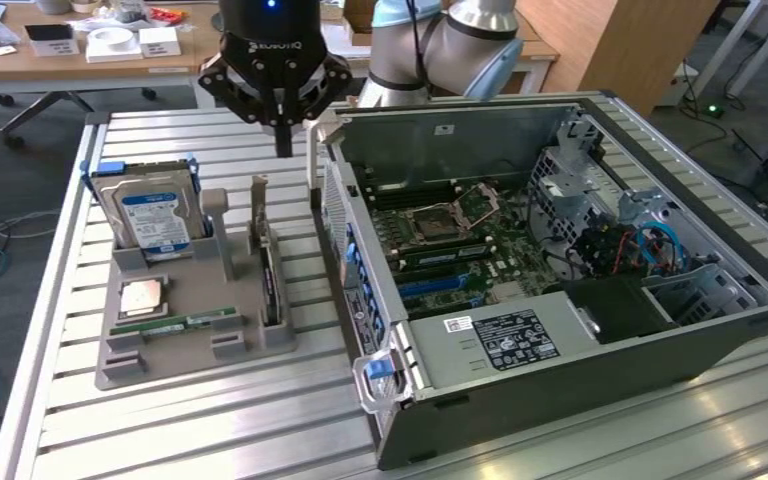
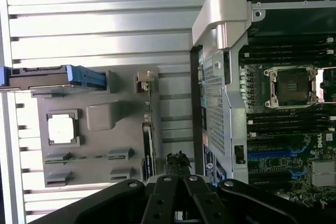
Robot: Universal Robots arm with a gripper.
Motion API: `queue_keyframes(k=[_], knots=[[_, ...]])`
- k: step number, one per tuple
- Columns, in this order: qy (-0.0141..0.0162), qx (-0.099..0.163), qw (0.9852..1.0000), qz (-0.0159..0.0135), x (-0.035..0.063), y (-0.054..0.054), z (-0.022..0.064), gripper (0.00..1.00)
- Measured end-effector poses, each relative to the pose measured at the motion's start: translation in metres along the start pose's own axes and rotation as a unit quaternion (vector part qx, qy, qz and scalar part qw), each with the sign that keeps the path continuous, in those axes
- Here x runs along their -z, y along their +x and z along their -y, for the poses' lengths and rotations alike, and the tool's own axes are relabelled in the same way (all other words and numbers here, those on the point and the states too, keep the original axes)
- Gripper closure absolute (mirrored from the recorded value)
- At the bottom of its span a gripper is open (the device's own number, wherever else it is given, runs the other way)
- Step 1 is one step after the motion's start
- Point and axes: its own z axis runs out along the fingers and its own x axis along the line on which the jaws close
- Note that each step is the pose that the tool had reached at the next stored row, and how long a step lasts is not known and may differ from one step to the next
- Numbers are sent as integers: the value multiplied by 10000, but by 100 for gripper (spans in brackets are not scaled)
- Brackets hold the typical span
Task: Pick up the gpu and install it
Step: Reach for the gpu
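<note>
Gpu (image 1: 268, 275) stood on edge in grey tray (image 1: 184, 295), thin, dark-faced, silver bracket at far end; gripper (image 1: 281, 150) hung just above, fingers pinched together, empty; slatted metal table (image 1: 197, 430), office desk (image 1: 37, 62) beyond

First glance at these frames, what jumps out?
The open computer case dominates the exterior view's right, its motherboard and CPU socket exposed. The gripper hangs above the gap between the case and the grey parts holder, fingers together and holding nothing. On the holder, the blue-labelled hard drive stands upright, and the gpu stands on edge in the slot nearest the case.
</note>
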Motion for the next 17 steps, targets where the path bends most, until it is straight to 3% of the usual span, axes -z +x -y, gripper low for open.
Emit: queue_keyframes(k=[17], knots=[[2, -1, 10000, -1, 4, 215, 16, 89]])
